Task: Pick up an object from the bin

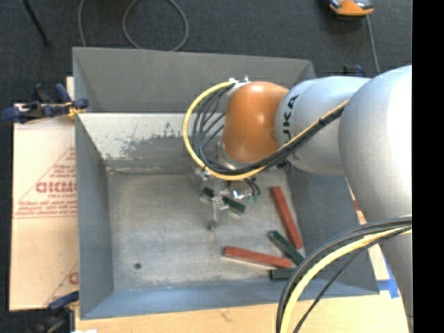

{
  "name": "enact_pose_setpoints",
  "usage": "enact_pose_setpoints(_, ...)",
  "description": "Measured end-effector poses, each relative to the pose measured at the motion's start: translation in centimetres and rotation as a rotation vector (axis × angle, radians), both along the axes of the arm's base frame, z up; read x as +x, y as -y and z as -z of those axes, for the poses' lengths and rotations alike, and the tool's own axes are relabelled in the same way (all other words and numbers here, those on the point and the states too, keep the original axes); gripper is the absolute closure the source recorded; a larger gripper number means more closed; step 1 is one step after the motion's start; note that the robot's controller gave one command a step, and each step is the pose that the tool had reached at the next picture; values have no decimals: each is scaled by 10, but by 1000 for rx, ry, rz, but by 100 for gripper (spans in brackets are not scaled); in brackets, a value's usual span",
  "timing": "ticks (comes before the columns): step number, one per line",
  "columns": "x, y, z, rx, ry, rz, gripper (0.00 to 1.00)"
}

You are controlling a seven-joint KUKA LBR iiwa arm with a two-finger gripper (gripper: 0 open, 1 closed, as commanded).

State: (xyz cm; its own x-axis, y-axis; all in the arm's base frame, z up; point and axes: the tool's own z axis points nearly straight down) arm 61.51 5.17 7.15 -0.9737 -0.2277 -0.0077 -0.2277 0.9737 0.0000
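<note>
A small green piece [240, 198] lies just right of the middle of the frame, on the bin's floor and close under the robot's wrist. It is the thing nearest the claw [216, 216], which hangs low over the floor a little to the piece's lower left. I cannot tell whether the claw is spread, pressed together or pinching anything. The orange cover [250, 120] and the dark hardware beneath it hide too much of the tip, and I cannot say whether the green piece is touched at all.

The main risk, as I judge it, is a miss. The claw looks offset from the piece toward bare floor, so a grab here may catch nothing, or only clip an edge and flick the piece away. The piece looks small and low, so a shallow grip could let it slip on the way up. The claw also sits close to the floor of the bin [149, 234], and any further descent could drive it into the metal.

Further out, a long red stick [286, 218] slants down the right of the bin. A second red stick [255, 257] lies below the claw, with dark green pieces [284, 244] between their ends. A sideways correction to the right or downward could shove these about or drag one along.

The yellow cable loop [195, 120] hangs at the wrist near the bin's far wall and might brush it if the wrist turns.
</note>
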Motion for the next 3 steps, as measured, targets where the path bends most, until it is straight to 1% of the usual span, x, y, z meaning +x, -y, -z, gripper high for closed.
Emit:
enact_pose_setpoints(1, 29, 58, -2, -5, 1, -29, 0)
enact_pose_setpoints(2, 27, 53, -1, -2, -3, -32, 100)
enact_pose_setpoints(3, 4, 67, -189, -5, 6, -42, 100)
